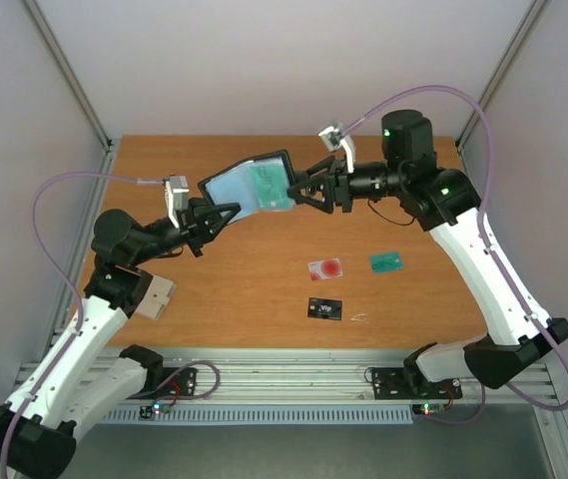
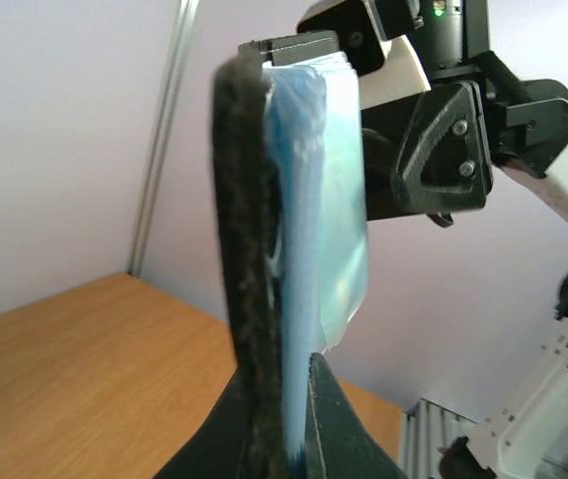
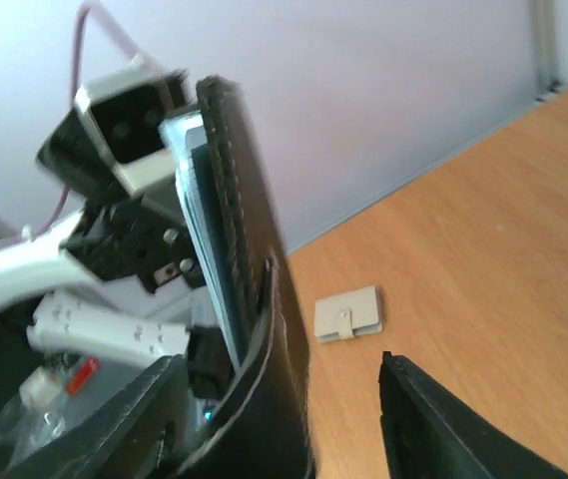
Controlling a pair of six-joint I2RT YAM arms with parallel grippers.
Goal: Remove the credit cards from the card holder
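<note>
The card holder (image 1: 236, 187) is held open in the air, black outside and pale blue inside, with a teal-green card (image 1: 268, 184) in its right half. My left gripper (image 1: 222, 213) is shut on its lower left edge; in the left wrist view (image 2: 285, 424) the holder (image 2: 252, 249) stands edge-on between the fingers. My right gripper (image 1: 297, 192) is open with its jaws wide on either side of the holder's right edge (image 3: 249, 289). Three cards lie on the table: a whitish one with a red spot (image 1: 325, 267), a teal-green one (image 1: 387, 261) and a black one (image 1: 325, 310).
A small beige snap wallet (image 1: 155, 296) lies on the table (image 1: 264, 289) under my left arm and also shows in the right wrist view (image 3: 349, 313). Grey walls and frame posts close in the table. A metal rail (image 1: 293, 384) runs along the near edge.
</note>
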